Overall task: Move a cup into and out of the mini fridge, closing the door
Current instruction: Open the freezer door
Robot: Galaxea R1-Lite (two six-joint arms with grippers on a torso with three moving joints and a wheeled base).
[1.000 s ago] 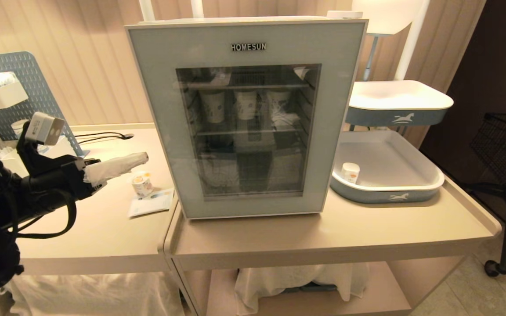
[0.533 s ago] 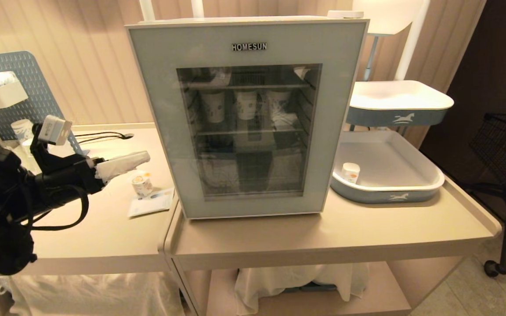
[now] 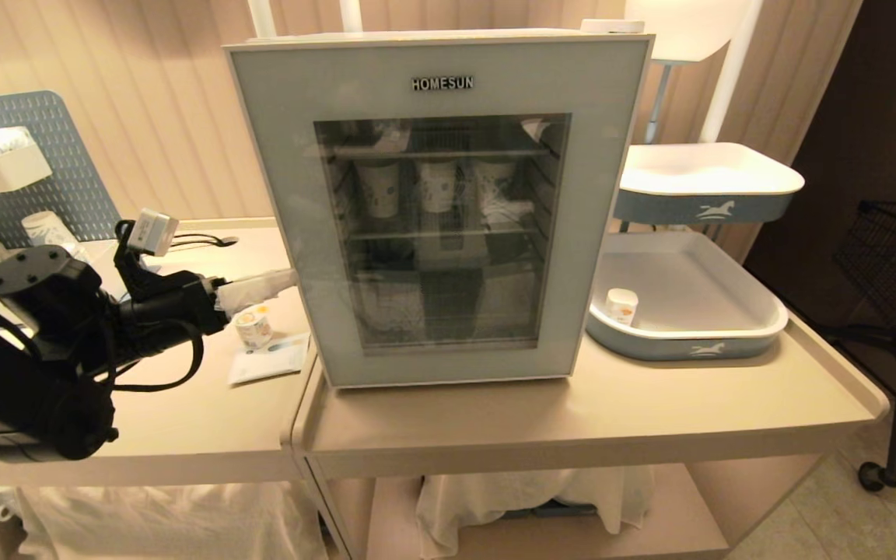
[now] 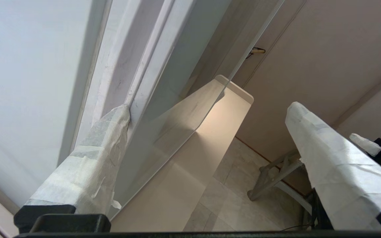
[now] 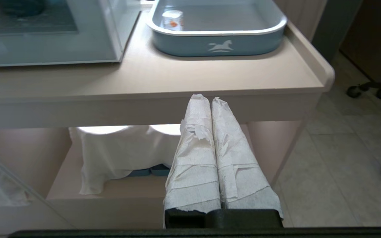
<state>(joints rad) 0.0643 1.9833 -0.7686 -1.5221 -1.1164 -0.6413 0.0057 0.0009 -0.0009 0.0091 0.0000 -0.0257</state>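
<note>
At door (image 4: 164,66) seam, left wrist only: fingertip (image 4: 119,114).

The robot's black left arm (image 3: 67,342) reaches in from the left edge of the head view, forearm roughly level, a small white box mounted above its wrist. The left gripper (image 4: 207,109) has its two paper-wrapped fingers (image 4: 94,158) spread wide apart, holding nothing. The right gripper (image 5: 210,99) has its wrapped fingers pressed together, empty.
</note>
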